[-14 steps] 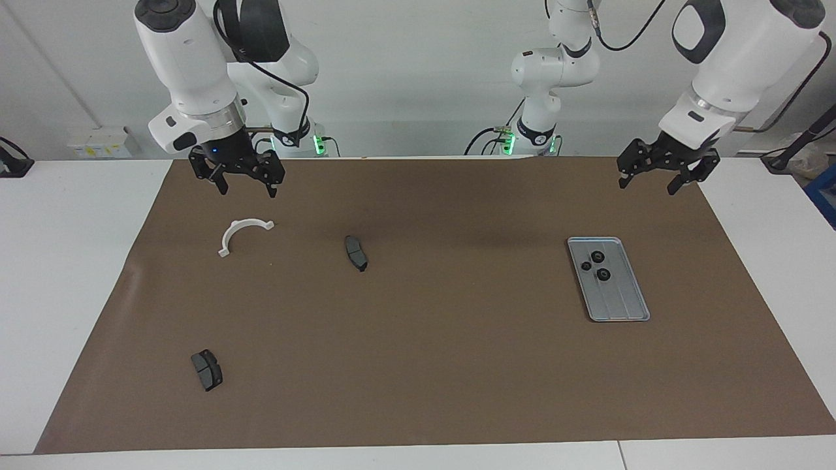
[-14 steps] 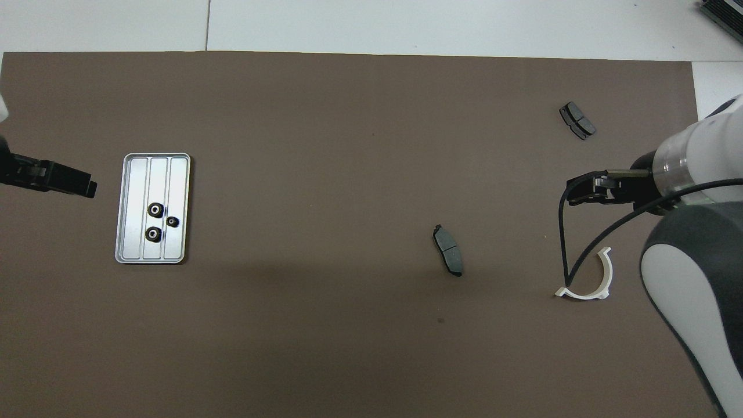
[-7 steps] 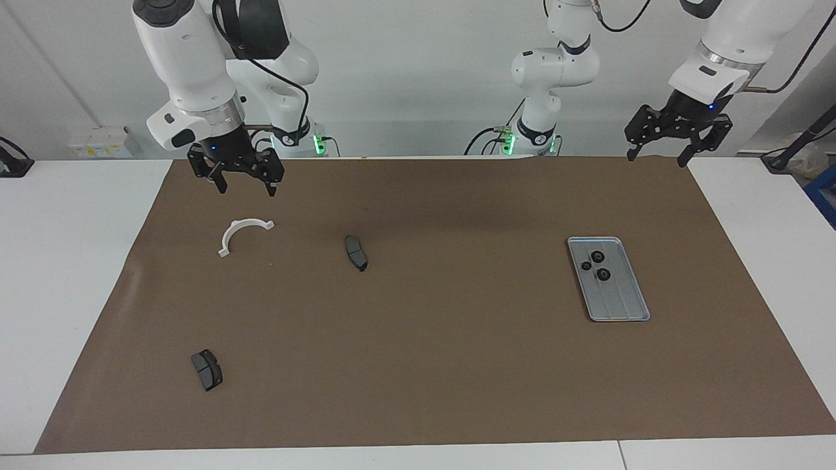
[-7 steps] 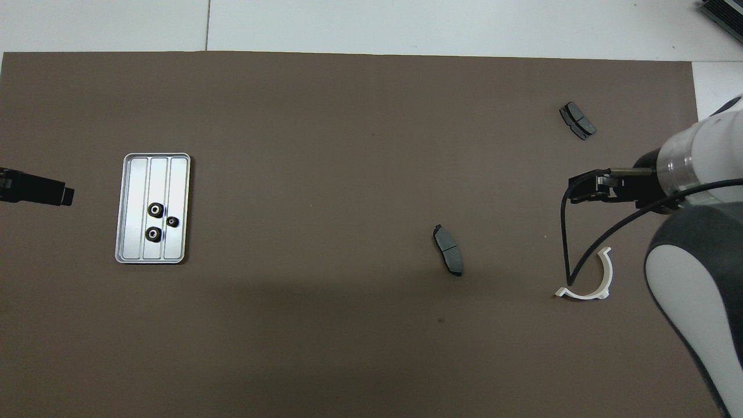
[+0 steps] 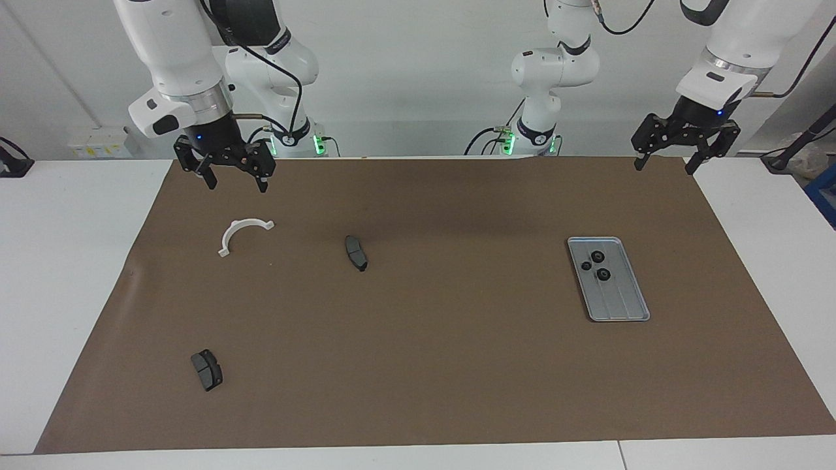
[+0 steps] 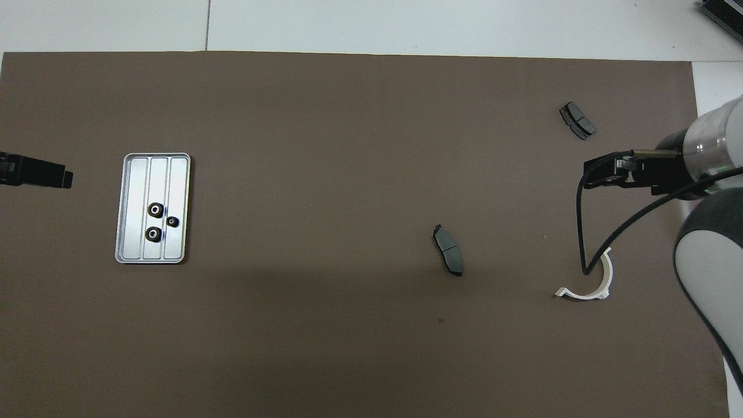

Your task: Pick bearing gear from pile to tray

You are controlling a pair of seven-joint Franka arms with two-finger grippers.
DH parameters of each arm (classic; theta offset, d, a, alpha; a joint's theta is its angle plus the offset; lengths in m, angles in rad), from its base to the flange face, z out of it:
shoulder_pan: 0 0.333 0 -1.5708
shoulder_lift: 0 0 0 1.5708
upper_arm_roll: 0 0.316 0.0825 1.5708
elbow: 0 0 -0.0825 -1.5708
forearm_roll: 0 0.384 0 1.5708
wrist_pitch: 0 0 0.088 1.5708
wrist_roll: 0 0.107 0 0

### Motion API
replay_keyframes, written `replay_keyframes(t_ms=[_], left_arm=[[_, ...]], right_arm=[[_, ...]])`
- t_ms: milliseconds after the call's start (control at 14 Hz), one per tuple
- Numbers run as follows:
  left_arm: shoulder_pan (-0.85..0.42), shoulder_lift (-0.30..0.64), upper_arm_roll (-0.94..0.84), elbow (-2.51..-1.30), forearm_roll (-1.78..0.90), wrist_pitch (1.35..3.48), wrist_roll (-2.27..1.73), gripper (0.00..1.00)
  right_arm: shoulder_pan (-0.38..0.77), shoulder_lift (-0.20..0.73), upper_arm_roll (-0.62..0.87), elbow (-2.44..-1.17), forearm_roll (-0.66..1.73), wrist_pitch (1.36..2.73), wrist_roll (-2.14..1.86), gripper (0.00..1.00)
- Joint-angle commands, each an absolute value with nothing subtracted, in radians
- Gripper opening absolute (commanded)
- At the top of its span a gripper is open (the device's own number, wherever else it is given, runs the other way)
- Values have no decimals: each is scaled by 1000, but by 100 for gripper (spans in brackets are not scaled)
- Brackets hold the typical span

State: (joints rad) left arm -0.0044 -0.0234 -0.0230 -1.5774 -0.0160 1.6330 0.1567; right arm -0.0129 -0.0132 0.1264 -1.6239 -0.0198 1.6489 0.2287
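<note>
— Both tools have risen since a second ago. Left tool (image 5: pixel 685 146), right tool (image 5: pixel 226 166): fingers spread, empty.
— Gears?
— I count three bearing gears (image 5: pixel 595 264) inside tray (image 5: pixel 620 313); arms parked clear.

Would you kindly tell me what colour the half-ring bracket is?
White; the half-ring bracket shows best in the facing view.

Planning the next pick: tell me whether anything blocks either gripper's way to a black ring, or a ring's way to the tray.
Nothing visible blocks, and no ring is left to fetch: all three black rings already lie in the tray. Both the left gripper and the right gripper hang open and empty over the mat's left and right sides.
</note>
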Motion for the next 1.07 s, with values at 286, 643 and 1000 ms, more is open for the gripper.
replay_keyframes(t_ms=[286, 643, 1000], left_arm=[[-12, 183, -31, -1275, 6, 1471, 134, 100], [-14, 140, -31, -1327, 14, 1483, 49, 100], [-11, 126, -31, -1350, 8, 1485, 52, 100]], right_arm=[[-26, 5, 137, -1601, -2, 1629, 233, 100], [-23, 0, 137, -1611, -2, 1635, 244, 100], [-18, -9, 137, -1629, -3, 1632, 247, 100]])
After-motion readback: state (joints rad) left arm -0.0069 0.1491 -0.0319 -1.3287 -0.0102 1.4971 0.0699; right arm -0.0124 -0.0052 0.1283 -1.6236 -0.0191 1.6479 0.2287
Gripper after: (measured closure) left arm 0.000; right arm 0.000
